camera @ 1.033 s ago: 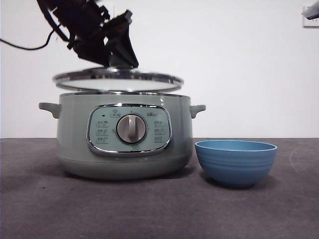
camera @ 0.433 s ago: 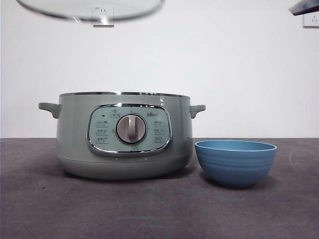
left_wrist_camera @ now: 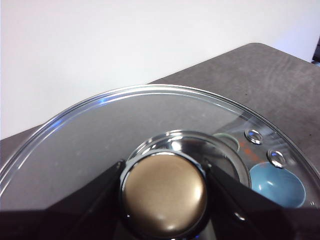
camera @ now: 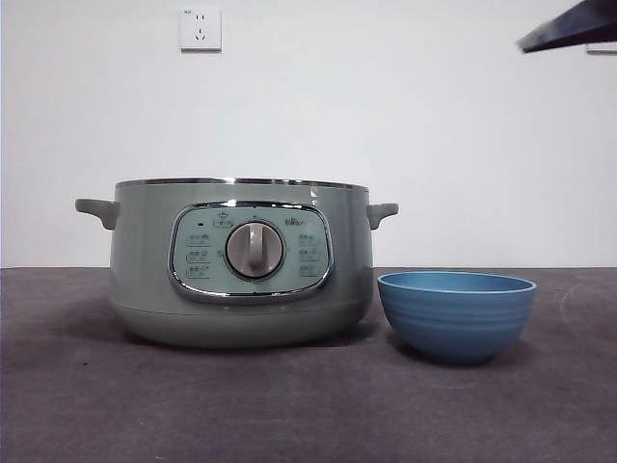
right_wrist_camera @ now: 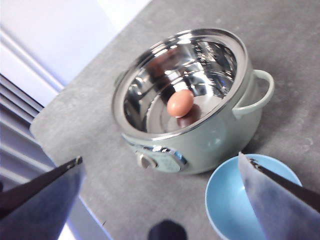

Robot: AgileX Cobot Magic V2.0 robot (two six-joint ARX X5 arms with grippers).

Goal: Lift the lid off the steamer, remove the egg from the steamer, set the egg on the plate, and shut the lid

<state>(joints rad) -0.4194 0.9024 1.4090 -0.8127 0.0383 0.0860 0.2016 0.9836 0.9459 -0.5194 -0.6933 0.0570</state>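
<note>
Lid (left_wrist_camera: 150,125) is off and up high, out of the front camera's sight, with the left gripper (left_wrist_camera: 162,187) clamped on its knob (left_wrist_camera: 164,189), 1 jaw on each side. The steamer (camera: 241,260) sits open on the table, and the egg (right_wrist_camera: 180,103) rests at the bottom of its shiny inner bowl. The right gripper (right_wrist_camera: 165,175) hovers above with its 2 jaws spread wide, holding nothing; the blue plate (camera: 456,313) waits just beside the pot. Trouble spots, as I judge them: that round knob could slip if the lid tilts, and a smooth egg on polished metal could roll from the jaws or crack under a hard squeeze. The pot's tall wall may also crowd the reach.
</note>
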